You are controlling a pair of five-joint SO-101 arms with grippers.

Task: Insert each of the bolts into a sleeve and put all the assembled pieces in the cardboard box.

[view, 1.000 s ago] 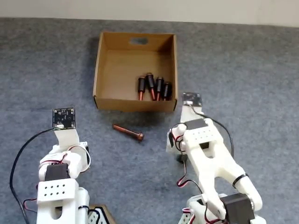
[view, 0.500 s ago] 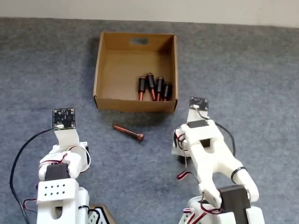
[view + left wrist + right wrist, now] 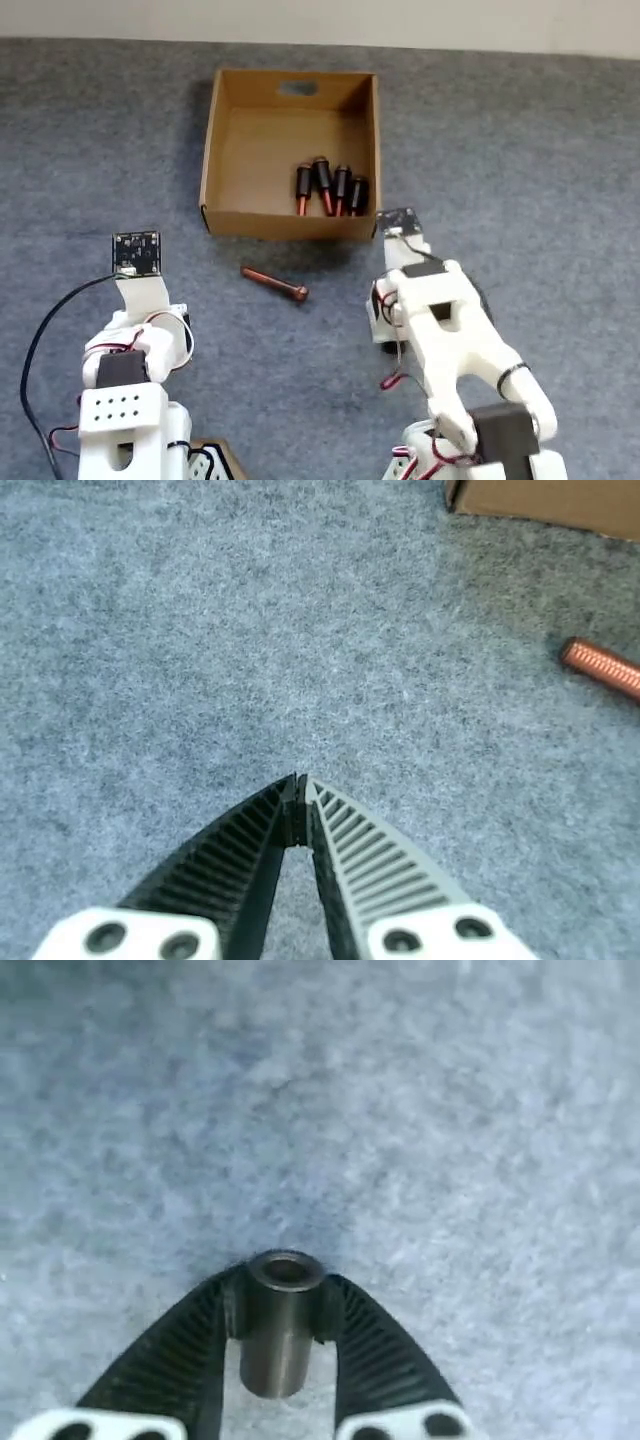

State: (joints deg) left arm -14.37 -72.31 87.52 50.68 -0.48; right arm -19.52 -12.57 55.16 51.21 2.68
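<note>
Right arm (image 3: 440,320) swung back toward 9 o'clock with a sleeve in its grip; one bolt still loose.

Over the last second we saw the arm's wrist drift toward 3 o'clock, then return. It ended just at 4 o'clock of the cardboard box (image 3: 208,170). The bolt (image 3: 274,283) had not moved and lay on the carpet (image 3: 100,120) at 6 o'clock of the box. Four assembled pieces (image 3: 330,188) sat in the box's 4 o'clock corner. We judged the last pairing was being lined up. The right wrist view gave what the high view hid: the right gripper (image 3: 283,1305) pinching the sleeve (image 3: 277,1355), its bore apparently empty, though shadowed. The left gripper (image 3: 300,805) was pressed together on nothing, well apart from the bolt.
</note>
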